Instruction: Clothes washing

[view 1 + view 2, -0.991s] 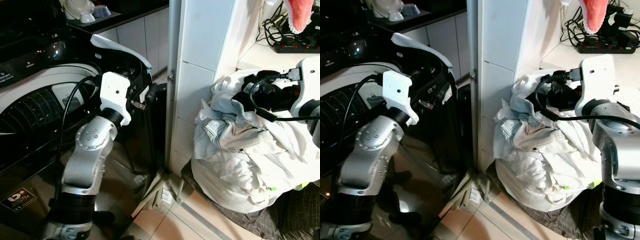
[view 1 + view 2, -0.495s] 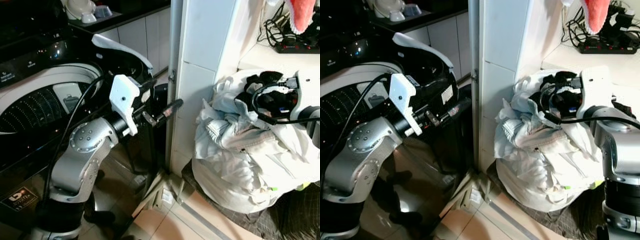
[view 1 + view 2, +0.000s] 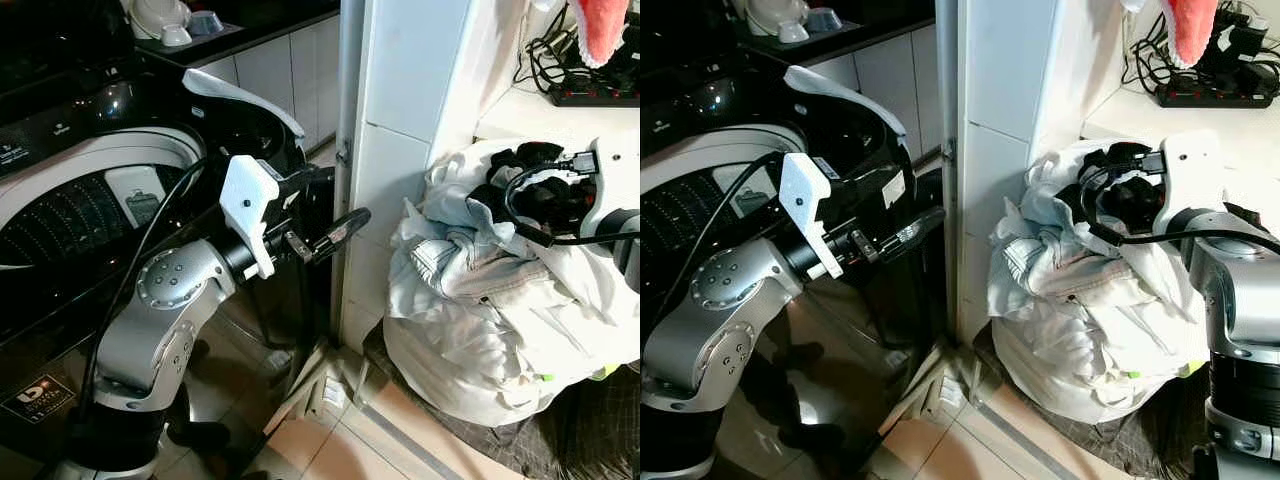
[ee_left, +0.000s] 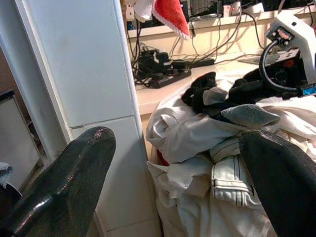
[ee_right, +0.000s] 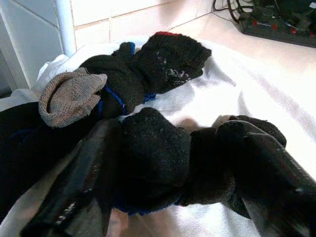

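Right claw grips a black sock atop the white laundry pile, frame right. Left claw, fingers wide apart, centre frame.

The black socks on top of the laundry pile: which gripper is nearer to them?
Right. The right gripper is down on the black socks, jaws closing around one. The left gripper hangs open beside the washing machine, across the white pillar.
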Robot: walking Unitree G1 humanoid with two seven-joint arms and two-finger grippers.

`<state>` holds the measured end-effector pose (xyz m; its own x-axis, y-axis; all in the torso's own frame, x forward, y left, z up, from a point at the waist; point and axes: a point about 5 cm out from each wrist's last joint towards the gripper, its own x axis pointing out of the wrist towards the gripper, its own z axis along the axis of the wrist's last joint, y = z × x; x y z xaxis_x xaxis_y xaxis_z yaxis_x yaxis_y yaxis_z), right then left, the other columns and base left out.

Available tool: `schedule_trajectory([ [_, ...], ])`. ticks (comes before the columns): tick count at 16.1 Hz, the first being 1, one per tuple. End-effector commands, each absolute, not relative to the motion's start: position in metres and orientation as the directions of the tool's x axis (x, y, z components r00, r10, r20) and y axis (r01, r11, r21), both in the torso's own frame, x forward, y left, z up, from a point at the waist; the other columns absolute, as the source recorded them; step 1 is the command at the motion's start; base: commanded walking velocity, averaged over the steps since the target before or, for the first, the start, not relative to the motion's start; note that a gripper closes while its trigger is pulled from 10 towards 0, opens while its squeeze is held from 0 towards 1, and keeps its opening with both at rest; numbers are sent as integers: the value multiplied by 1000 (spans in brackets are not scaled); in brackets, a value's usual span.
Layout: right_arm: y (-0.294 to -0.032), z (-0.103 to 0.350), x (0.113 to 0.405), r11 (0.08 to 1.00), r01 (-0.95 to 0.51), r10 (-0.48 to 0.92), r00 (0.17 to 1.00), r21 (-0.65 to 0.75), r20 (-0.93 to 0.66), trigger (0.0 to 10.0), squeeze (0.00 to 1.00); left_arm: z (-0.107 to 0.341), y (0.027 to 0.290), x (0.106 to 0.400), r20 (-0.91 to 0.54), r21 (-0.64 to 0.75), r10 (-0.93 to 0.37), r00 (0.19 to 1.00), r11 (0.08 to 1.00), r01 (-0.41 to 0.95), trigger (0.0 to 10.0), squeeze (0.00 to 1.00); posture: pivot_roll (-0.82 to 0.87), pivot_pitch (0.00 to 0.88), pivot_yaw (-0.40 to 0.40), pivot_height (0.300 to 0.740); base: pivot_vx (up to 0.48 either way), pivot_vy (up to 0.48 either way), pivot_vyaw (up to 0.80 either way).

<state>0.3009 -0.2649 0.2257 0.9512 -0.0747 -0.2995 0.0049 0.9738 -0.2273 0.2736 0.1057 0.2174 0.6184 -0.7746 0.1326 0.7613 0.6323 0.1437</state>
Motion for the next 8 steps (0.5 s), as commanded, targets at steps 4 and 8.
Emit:
schedule_trajectory([
  [4,-269,232,299,975,16,-83,950,-220,-300,0,0,220,103,270,127,155,-794,595,608,779,10000,0,-30,0,31,740,0,0,0],
  [8,-271,232,296,977,25,-90,949,-213,-303,0,0,218,99,263,125,139,-833,540,553,821,10000,0,-33,0,30,740,0,0,0],
])
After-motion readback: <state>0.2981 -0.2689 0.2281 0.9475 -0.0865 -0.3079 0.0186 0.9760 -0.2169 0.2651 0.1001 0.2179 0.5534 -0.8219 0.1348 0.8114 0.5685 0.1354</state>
